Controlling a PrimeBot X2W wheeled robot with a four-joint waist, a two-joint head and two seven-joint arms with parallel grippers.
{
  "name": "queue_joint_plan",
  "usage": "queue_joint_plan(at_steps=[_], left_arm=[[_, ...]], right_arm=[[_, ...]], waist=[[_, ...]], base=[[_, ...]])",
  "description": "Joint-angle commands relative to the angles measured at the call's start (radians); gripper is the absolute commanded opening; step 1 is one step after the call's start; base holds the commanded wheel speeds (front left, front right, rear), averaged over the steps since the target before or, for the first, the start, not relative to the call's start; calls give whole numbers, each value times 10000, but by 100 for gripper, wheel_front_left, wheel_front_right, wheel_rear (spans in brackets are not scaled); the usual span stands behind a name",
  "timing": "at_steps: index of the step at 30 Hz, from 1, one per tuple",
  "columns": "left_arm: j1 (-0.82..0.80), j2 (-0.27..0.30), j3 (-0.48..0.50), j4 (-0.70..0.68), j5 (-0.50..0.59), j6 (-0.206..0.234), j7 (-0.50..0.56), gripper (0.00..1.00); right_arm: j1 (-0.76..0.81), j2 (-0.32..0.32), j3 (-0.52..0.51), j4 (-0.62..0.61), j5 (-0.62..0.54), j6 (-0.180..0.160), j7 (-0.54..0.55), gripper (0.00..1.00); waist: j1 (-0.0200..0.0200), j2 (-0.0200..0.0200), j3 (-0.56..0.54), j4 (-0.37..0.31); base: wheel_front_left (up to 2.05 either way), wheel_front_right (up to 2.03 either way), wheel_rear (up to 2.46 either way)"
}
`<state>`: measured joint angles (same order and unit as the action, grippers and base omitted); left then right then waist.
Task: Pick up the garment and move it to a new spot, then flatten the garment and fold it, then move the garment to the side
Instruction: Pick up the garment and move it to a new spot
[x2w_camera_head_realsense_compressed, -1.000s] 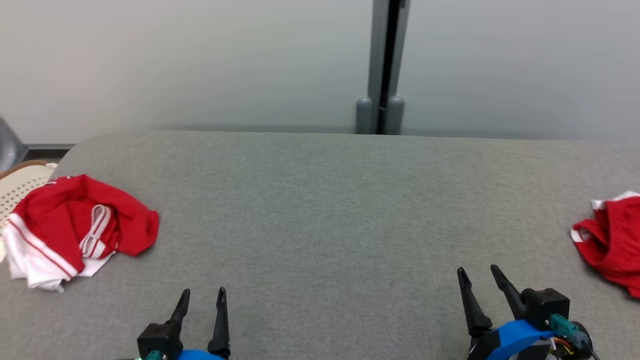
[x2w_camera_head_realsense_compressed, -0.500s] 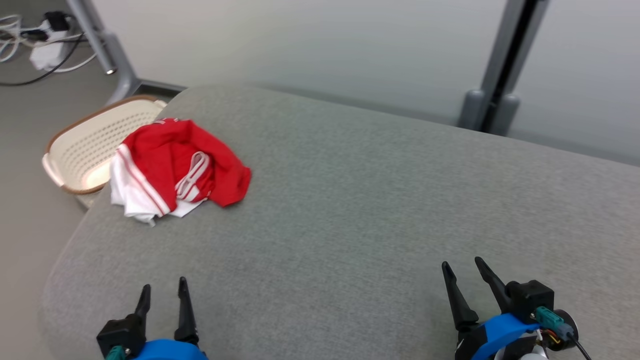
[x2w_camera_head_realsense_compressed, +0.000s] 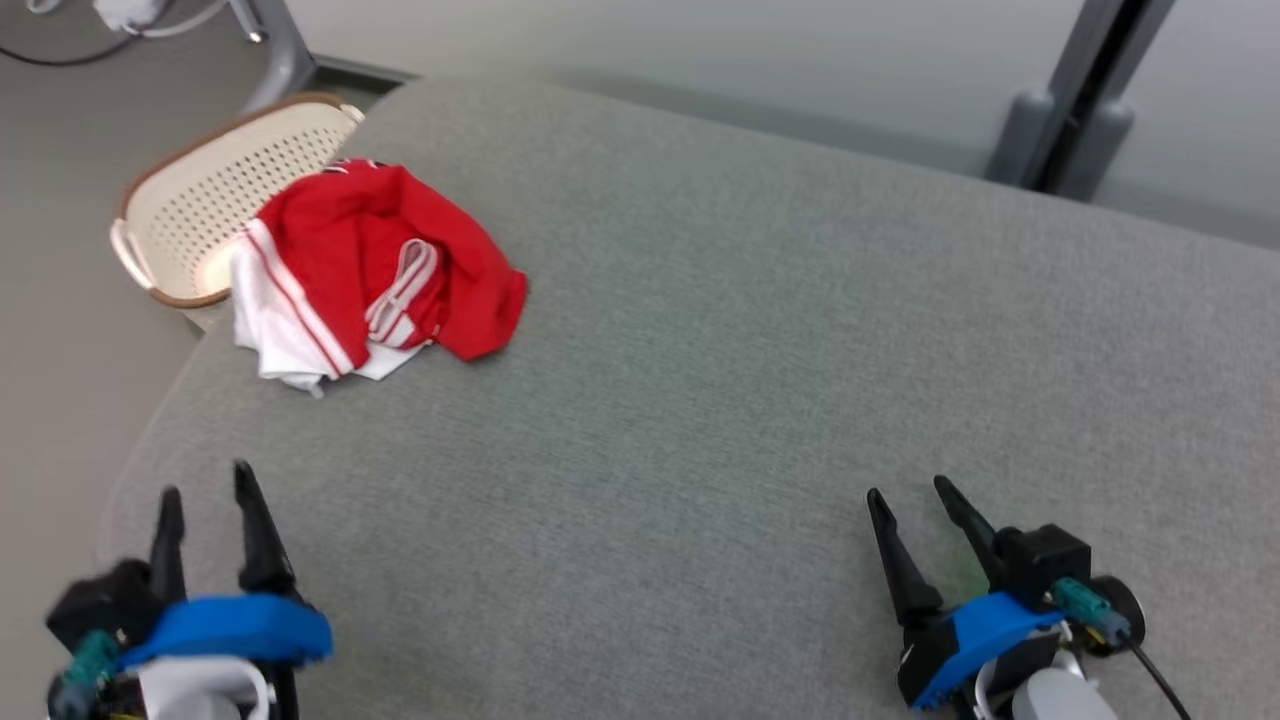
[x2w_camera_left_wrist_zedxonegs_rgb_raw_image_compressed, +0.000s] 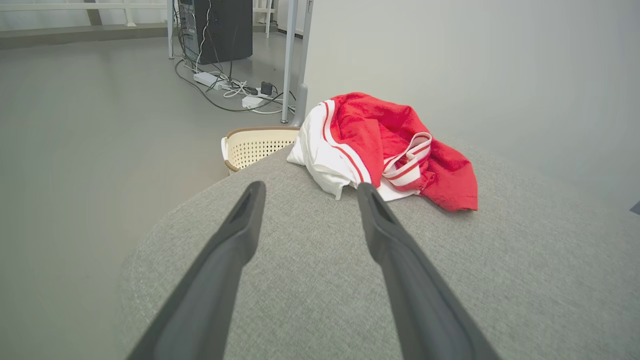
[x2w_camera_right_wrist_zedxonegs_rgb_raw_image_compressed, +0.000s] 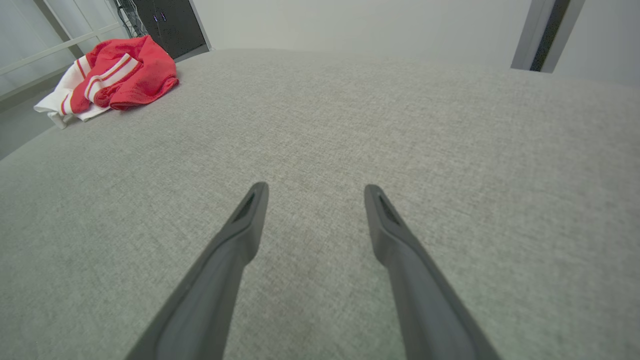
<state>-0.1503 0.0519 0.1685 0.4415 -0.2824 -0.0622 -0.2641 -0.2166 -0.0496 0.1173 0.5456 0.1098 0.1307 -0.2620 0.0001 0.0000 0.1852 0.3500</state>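
Note:
A crumpled red and white garment (x2w_camera_head_realsense_compressed: 370, 275) lies near the far left corner of the grey table (x2w_camera_head_realsense_compressed: 700, 350). In the left wrist view the garment (x2w_camera_left_wrist_zedxonegs_rgb_raw_image_compressed: 390, 145) sits just beyond my fingertips, a little right of them. My left gripper (x2w_camera_head_realsense_compressed: 205, 480) hovers open and empty over the table's near left corner, well short of the cloth. At the near right my right gripper (x2w_camera_head_realsense_compressed: 910, 490) is open too, with nothing in it. From the right wrist view the garment (x2w_camera_right_wrist_zedxonegs_rgb_raw_image_compressed: 115, 75) shows far off at the upper left.
A cream perforated basket (x2w_camera_head_realsense_compressed: 215, 185) with a brown rim stands on the floor just off the table's left corner, touching the garment's edge. Cables and a power strip (x2w_camera_left_wrist_zedxonegs_rgb_raw_image_compressed: 230, 87) lie on the floor beyond. A grey post (x2w_camera_head_realsense_compressed: 1085, 110) rises behind the table.
The head view has swung left and down, so the garment and basket now sit nearer the middle; a second red garment at the right left the picture. My left gripper has moved well to the left.

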Motion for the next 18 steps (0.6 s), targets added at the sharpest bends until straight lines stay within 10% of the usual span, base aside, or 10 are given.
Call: queue_joint_plan(at_steps=[1, 18], left_arm=[[-529, 11, 321, 170, -21, -151, -3, 100], [-5400, 2074, 1216, 5719, -344, -631, 46, 100]], right_arm=[[-229, -32, -69, -37, -125, 0, -38, 100], [-1324, -118, -396, -980, -985, -9, 23, 100]], waist=[[-1, 0, 247, -98], [-1, 0, 2698, -1466]], base=[[0, 0, 0], [0, 0, 0]])
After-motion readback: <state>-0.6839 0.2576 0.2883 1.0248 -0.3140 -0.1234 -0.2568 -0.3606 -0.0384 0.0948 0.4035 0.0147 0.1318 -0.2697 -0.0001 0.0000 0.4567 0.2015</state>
